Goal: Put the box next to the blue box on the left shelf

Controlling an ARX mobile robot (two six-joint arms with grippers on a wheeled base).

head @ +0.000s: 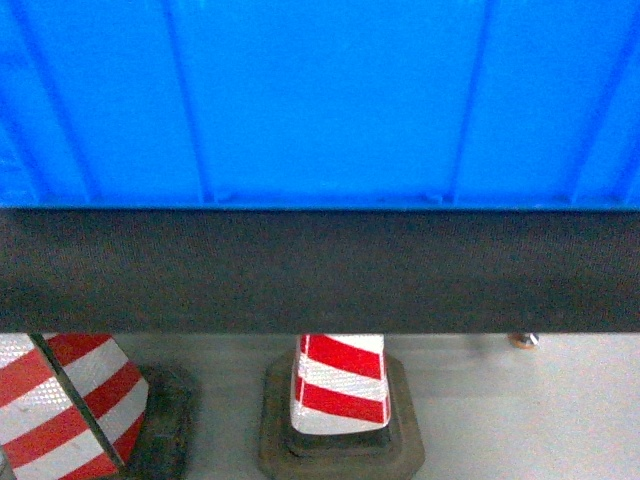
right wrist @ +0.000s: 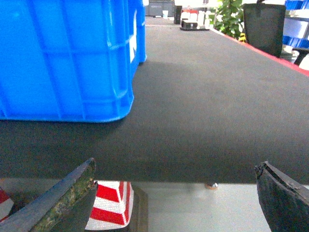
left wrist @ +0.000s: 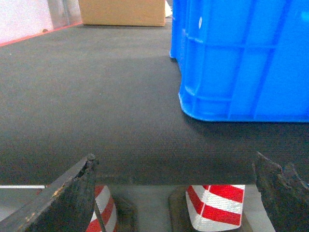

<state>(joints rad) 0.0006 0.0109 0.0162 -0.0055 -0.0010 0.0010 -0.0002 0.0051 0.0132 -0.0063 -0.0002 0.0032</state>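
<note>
A large blue box (head: 320, 100) stands on the dark matted shelf (head: 320, 270), near its front edge. It sits at the right of the left wrist view (left wrist: 241, 63) and the left of the right wrist view (right wrist: 63, 58). Close behind it stands a second blue box (left wrist: 176, 29) (right wrist: 139, 34). My left gripper (left wrist: 174, 164) is open and empty, level with the shelf's front edge, left of the box's corner. My right gripper (right wrist: 176, 166) is open and empty too, at the front edge to the box's right. Neither gripper shows in the head view.
A cardboard box (left wrist: 123, 12) stands beyond the shelf's far edge. Red-and-white traffic cones (head: 340, 385) (head: 60, 410) stand on the floor below the shelf. A black bin (right wrist: 263, 24) and a plant (right wrist: 231, 17) lie beyond the shelf's far right.
</note>
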